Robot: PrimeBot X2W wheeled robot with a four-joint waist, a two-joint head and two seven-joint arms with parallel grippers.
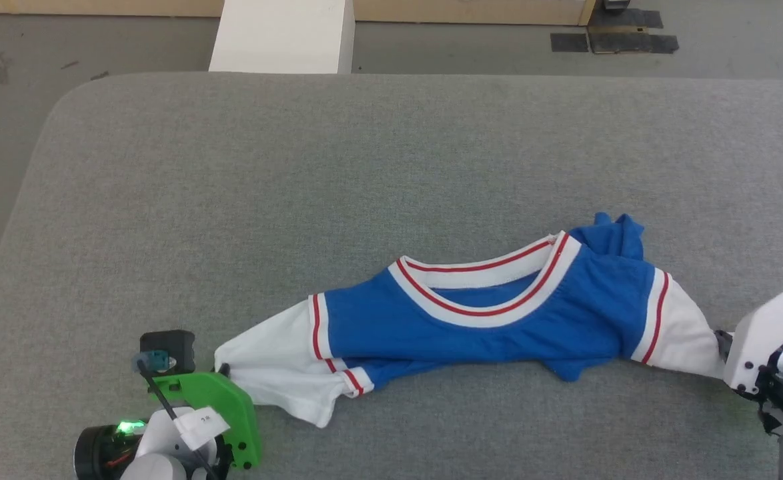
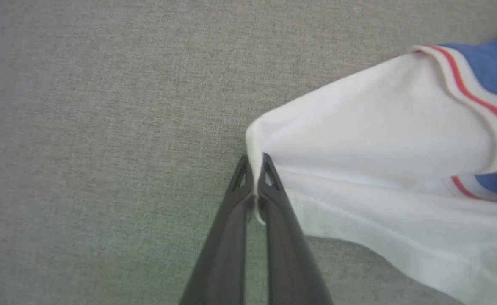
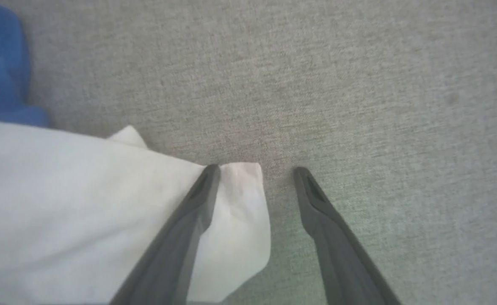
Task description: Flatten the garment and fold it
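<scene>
Spanning the near side of the grey surface, wide bare room beyond, the garment has one sleeve pinched by the left gripper, jaws closed, while the right gripper, jaws wide, perhaps grazes the other.

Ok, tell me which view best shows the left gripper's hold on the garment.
The left wrist view: the left gripper is shut on the garment's white sleeve edge. The head view shows that sleeve reaching the gripper, the pinch mostly hidden behind its green mount. The right wrist view shows the other sleeve at the open right gripper.
</scene>
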